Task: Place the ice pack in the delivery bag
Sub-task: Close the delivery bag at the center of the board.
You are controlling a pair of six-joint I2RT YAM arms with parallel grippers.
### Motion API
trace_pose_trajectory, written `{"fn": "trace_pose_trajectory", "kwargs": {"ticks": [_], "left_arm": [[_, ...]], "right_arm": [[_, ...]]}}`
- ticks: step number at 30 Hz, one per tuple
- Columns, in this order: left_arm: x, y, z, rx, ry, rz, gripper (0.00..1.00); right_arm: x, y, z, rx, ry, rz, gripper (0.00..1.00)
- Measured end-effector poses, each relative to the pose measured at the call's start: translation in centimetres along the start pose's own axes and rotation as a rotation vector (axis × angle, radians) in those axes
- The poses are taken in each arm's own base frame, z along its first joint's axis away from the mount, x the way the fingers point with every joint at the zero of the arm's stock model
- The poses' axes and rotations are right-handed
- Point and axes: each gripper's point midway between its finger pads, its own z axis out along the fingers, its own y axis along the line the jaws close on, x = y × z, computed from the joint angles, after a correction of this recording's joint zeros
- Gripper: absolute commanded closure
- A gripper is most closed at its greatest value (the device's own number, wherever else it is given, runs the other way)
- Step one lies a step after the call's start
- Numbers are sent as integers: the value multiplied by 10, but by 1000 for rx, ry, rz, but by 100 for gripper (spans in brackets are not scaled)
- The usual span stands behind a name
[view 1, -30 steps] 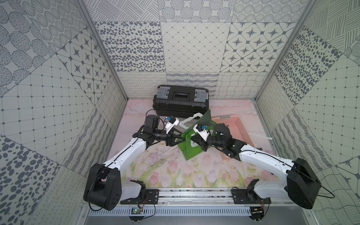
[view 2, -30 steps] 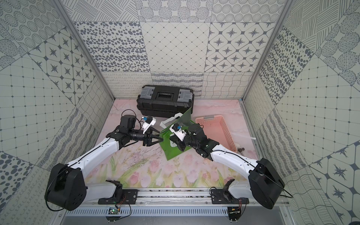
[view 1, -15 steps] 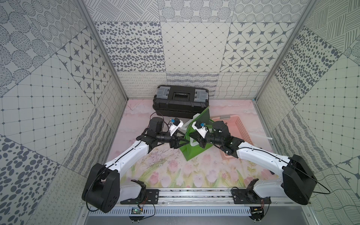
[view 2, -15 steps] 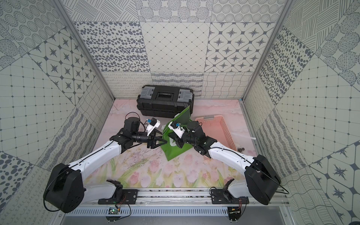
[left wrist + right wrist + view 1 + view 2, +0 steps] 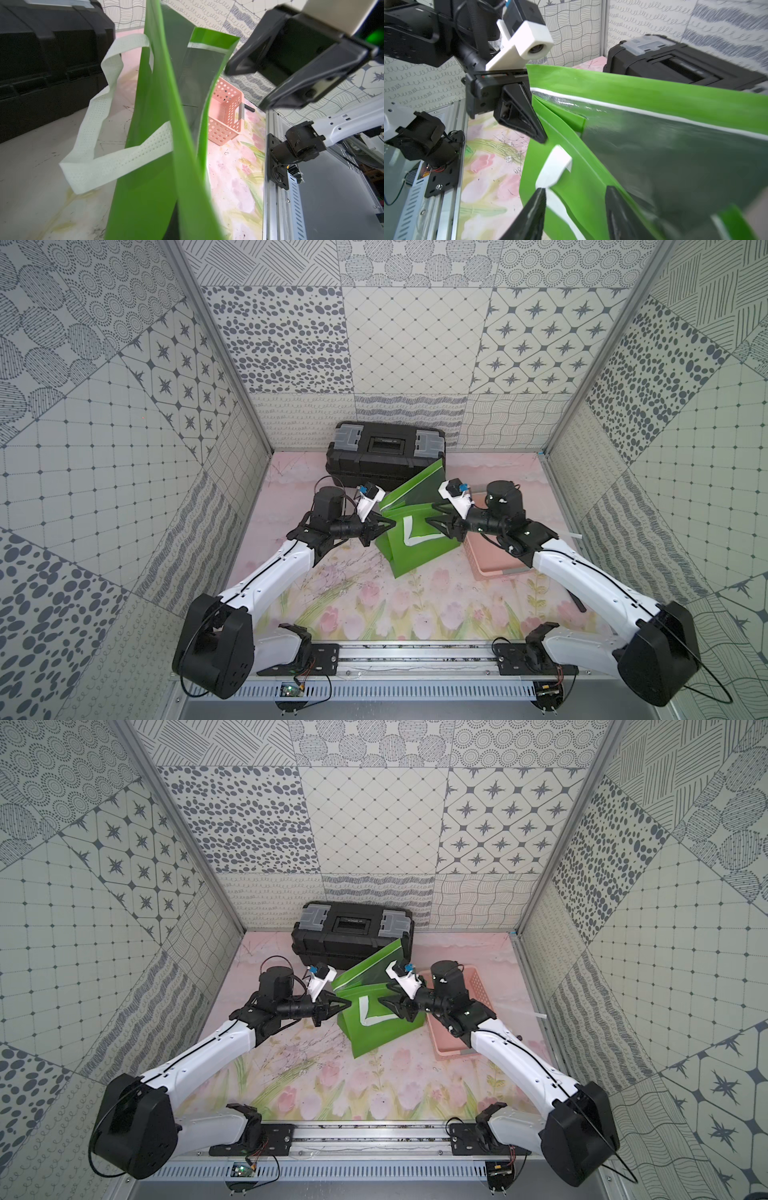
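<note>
No ice pack is seen in any view, so the placing is judged not yet begun; the bag's floor is hidden. The delivery bag (image 5: 419, 545) is stood upright at mid-table, its mouth partly spread. Its rim at 9 o'clock is pinched by the left gripper (image 5: 390, 524), jaws together on the fabric. At 3 o'clock the right gripper (image 5: 433, 517) is held with jaws apart astride the near wall. A black toolbox (image 5: 386, 448) is seen at 12 o'clock, a pink basket (image 5: 498, 566) at 3 o'clock.

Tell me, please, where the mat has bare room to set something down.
Bare: the front strip between the delivery bag and the rail. Crowded: the middle, where the black toolbox, bag, pink basket, left hand and right hand meet.
</note>
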Motion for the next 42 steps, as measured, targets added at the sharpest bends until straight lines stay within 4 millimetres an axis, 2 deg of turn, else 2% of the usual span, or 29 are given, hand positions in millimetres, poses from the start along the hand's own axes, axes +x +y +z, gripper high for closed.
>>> {"fn": "trace_pose_trajectory", "kwargs": {"ticks": [3, 6, 8, 11, 14, 17, 19, 22, 25, 27, 30, 31, 33, 36, 42], "left_arm": [[-1, 9, -10, -8, 0, -21, 100], [-5, 14, -15, 4, 9, -24, 100], [-7, 19, -19, 13, 16, -27, 100], [-7, 27, -23, 29, 25, -33, 100], [-7, 35, -25, 48, 34, -36, 100], [-8, 41, -25, 73, 45, -36, 100], [-9, 44, -25, 90, 53, -32, 100], [-8, 48, -25, 105, 61, -26, 100], [-9, 50, -25, 119, 59, -10, 100], [-9, 52, -25, 124, 60, 1, 100], [-10, 55, -23, 131, 62, 18, 100], [-10, 55, -22, 134, 63, 21, 100], [-11, 58, -21, 138, 64, 31, 100], [-12, 59, -21, 143, 70, 40, 100], [-10, 61, -20, 154, 77, 58, 100]], "right_arm": [[-8, -11, -36, 18, -17, 1, 19], [1, -21, -56, 37, -6, 8, 6], [13, -27, -58, 39, 18, 14, 5], [37, -35, -41, -18, 74, 44, 7], [67, -48, -19, -67, 131, 99, 15], [77, -63, -1, -99, 144, 107, 34], [70, -77, 11, -115, 128, 83, 46], [55, -97, 26, -126, 91, 30, 60], [47, -107, 35, -144, 68, 0, 77], [44, -112, 41, -157, 58, -15, 82], [41, -122, 50, -171, 44, -31, 83], [41, -124, 53, -174, 40, -34, 79], [39, -131, 58, -175, 28, -45, 53], [36, -141, 65, -165, 8, -71, 30], [21, -156, 80, -172, -31, -104, 9]]}}
